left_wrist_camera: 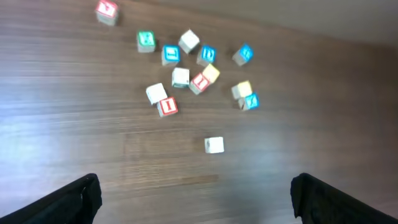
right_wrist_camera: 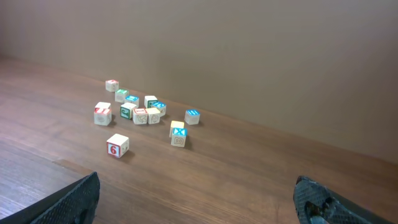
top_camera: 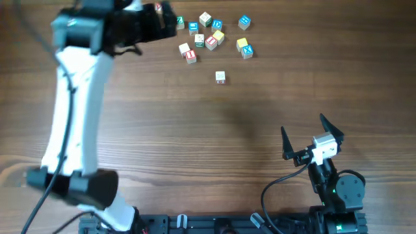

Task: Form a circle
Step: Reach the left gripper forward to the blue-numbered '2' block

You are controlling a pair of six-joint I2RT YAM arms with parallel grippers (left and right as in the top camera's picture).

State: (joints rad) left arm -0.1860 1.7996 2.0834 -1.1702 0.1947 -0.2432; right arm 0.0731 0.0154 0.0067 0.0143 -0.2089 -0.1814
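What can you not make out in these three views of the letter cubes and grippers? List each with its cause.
Overhead: the red-marked cube, at the top edge, is partly covered by the left arm.
Overhead: letters on the cube cluster are too small to read.
Left wrist: those letters are blurred.
Wrist views: left gripper and right gripper show only fingertips, cut by the bottom edge.

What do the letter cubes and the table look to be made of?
Cubes: probably wood with a matte finish. The faces are pale cream with red, blue and green printed letters, though plastic cannot be ruled out. Table: brown wood or wood-look laminate, with long grain lines and a soft sheen. The pictures do not settle which.
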